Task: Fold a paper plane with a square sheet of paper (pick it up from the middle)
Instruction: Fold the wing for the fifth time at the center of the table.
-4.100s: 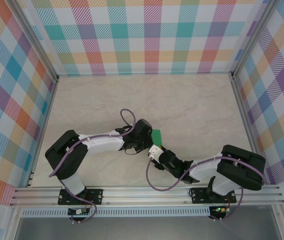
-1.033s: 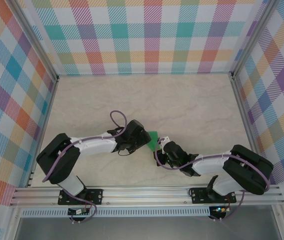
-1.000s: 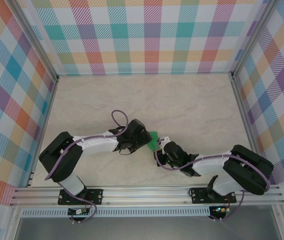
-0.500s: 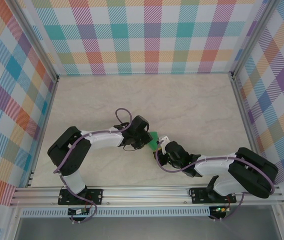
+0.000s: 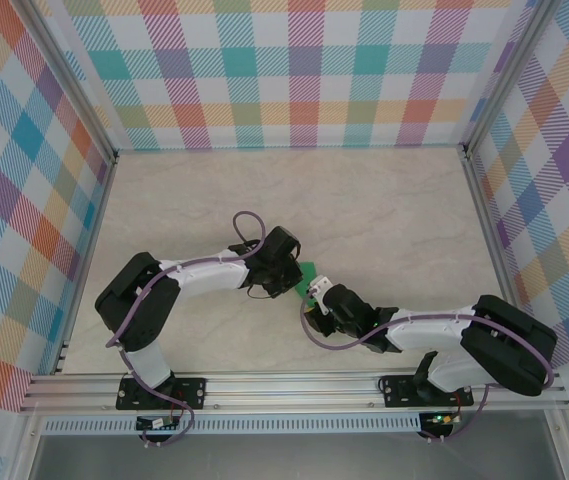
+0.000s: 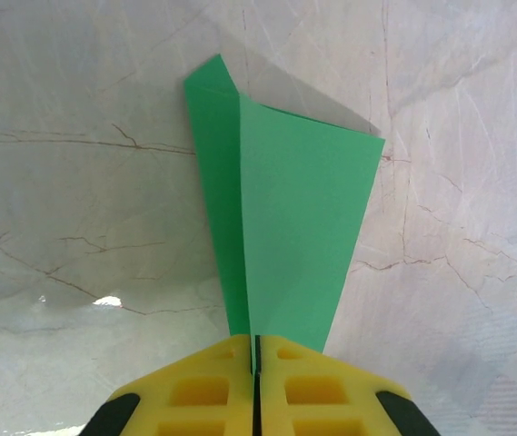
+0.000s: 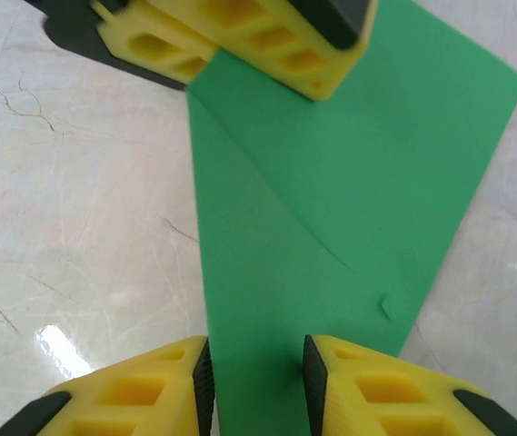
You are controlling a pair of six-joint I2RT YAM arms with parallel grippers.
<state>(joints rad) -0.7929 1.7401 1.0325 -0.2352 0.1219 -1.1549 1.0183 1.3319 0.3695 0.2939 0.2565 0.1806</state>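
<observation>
Marble table (image 5: pixel 384 210) underneath. Folded green sheet of paper (image 6: pixel 285 245) near table's middle, slightly toward its near edge. Left gripper (image 6: pixel 256 363) over same part of table, clamped fully closed on sheet's narrow end. Right gripper (image 7: pixel 255 381) alongside, fingers partly apart, straddling sheet's opposite edge without pinching.

- Top view, centre: paper (image 5: pixel 307 270) mostly hidden under both wrists.
- Left wrist view, bottom: paper's narrow end vanishes inside the left gripper (image 6: pixel 256 350).
- Right wrist view: bottom edge cuts paper and right gripper (image 7: pixel 255 363).
</observation>
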